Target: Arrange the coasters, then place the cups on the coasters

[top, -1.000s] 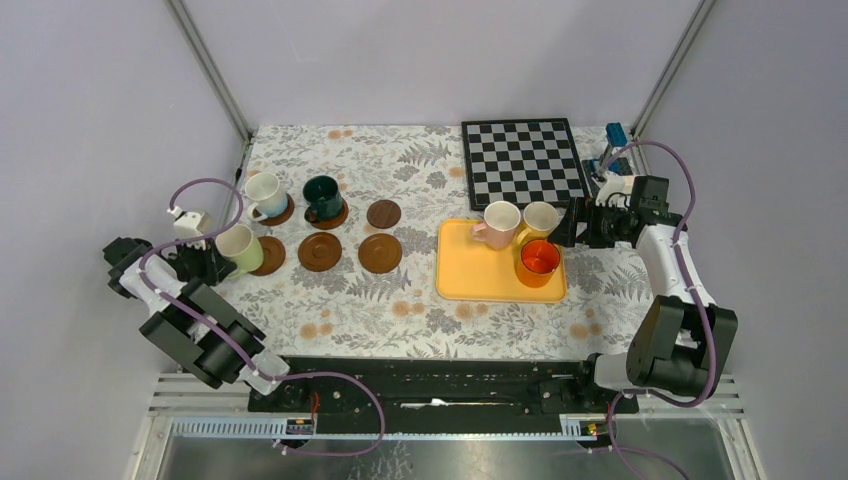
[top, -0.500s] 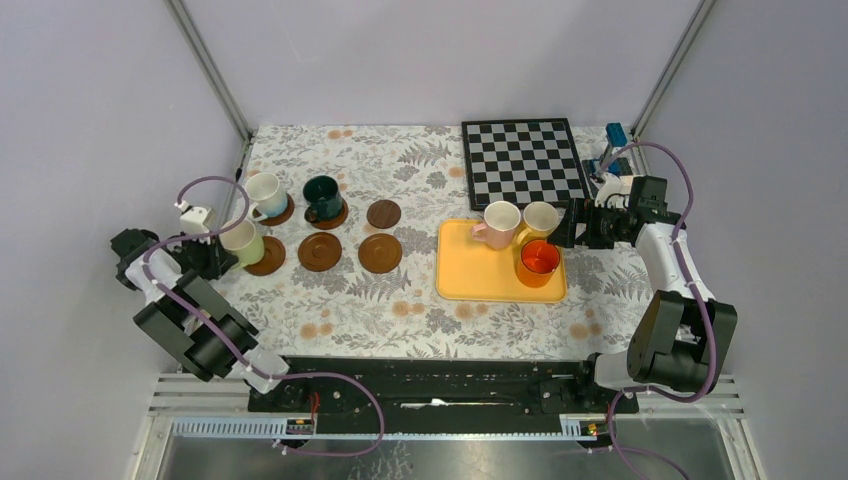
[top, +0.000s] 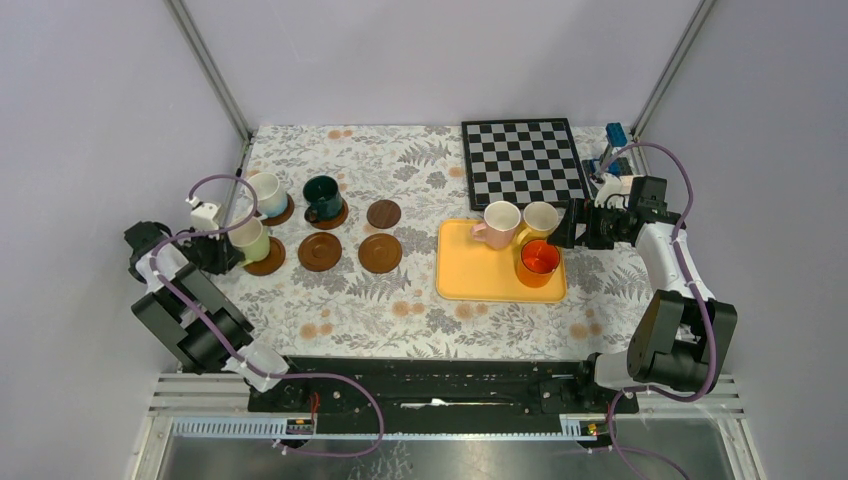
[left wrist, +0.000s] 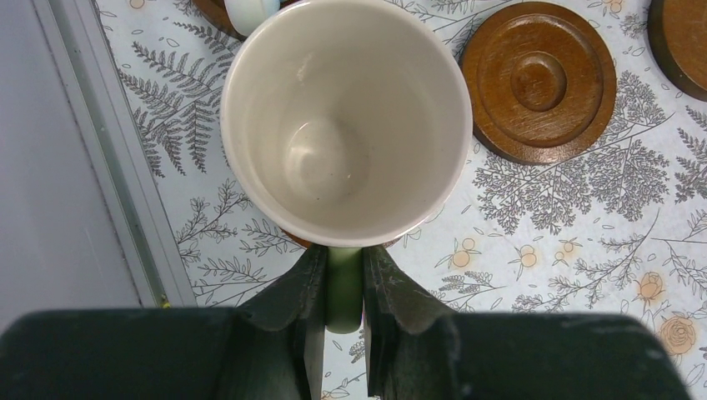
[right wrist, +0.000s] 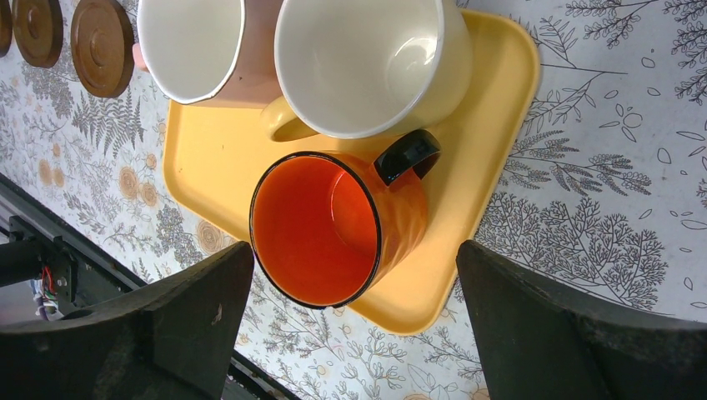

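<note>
One light green cup, handle pinched between left fingers

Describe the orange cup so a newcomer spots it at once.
Find the chessboard at the far right; the yellow tray lies just in front of it. Of the three cups on it, the orange cup sits nearest the arms: orange inside too, with a black handle, unlike the pale-lined pink cup and yellow cup.

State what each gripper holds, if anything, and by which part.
The left gripper holds the light green cup by its handle. The right gripper, open, holds nothing.
</note>
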You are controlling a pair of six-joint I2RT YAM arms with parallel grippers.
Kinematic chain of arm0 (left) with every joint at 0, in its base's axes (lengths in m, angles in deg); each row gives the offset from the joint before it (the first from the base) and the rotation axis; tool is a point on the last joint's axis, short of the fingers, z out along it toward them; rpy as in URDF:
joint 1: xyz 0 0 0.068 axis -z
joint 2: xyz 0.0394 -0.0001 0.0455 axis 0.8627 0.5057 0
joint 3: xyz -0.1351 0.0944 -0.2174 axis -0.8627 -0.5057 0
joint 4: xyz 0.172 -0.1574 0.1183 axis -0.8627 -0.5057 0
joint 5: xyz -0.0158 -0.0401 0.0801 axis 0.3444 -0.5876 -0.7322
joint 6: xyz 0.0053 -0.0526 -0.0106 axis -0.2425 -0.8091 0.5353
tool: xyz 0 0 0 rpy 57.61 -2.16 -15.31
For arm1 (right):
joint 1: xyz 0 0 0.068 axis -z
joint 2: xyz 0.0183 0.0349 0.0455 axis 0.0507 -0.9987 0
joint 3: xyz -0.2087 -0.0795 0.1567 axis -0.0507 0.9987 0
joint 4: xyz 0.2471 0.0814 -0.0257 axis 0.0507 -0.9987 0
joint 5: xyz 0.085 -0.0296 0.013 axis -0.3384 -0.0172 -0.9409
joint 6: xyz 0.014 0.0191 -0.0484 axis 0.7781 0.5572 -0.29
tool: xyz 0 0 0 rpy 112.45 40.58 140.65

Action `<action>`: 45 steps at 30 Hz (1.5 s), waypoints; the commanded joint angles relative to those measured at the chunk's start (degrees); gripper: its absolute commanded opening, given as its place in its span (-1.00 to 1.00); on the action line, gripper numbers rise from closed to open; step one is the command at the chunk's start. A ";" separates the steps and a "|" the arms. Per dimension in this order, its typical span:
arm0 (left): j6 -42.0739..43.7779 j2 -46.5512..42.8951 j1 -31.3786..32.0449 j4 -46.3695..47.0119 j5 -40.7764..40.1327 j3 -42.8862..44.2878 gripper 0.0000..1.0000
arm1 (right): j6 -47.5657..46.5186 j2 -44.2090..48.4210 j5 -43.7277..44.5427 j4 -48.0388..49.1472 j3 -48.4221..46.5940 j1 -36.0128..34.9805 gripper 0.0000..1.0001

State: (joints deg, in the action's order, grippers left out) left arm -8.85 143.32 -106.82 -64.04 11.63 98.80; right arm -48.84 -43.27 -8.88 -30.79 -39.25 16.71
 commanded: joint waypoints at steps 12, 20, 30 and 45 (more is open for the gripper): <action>1.22 -0.65 -0.01 1.85 3.73 -0.79 -1.00 | -0.95 -0.27 -0.31 -0.33 -1.70 -0.18 0.97; 1.14 -1.22 0.18 1.85 3.07 -1.41 -0.90 | -0.92 -0.39 -0.25 -0.18 -1.71 -0.18 0.97; 0.70 -2.18 0.17 1.85 1.63 -1.31 -0.48 | -0.92 -0.38 -0.24 0.00 -1.43 -0.18 0.97; -2.12 -6.25 0.19 1.85 -0.88 -0.76 0.59 | -0.93 -0.88 -0.99 0.07 -1.61 -0.18 0.97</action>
State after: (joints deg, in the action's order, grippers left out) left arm -10.10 140.85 -106.76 -63.32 10.78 97.05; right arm -48.86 -43.75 -8.90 -30.76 -39.25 16.73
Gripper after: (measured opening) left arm 0.704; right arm 0.988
